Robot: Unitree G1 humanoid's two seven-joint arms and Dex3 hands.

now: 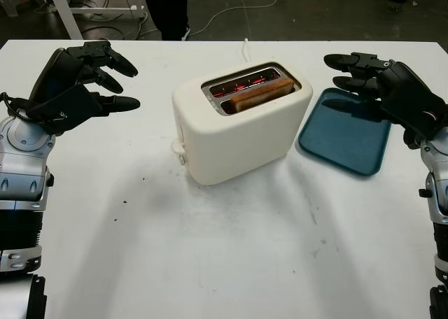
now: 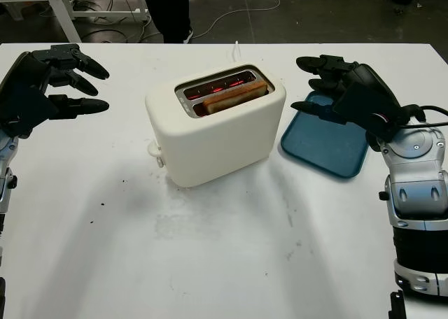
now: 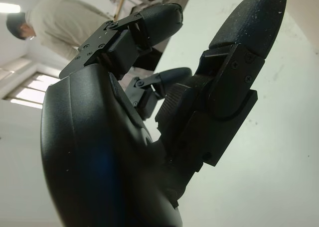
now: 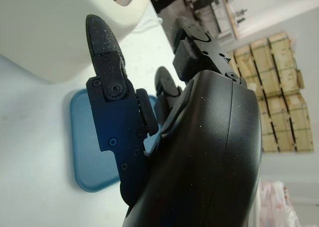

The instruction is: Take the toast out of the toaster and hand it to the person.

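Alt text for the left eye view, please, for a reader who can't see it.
A cream toaster stands mid-table with one slice of toast in its front slot, elements glowing red. The left hand and right hand hover open on either side, the right above a blue tray. A person's legs stand beyond the table.

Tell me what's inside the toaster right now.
The toaster holds one slice of toast in its nearer slot, top edge poking out. The farther slot shows glowing red elements. The toast's lower part is hidden by the toaster's body.
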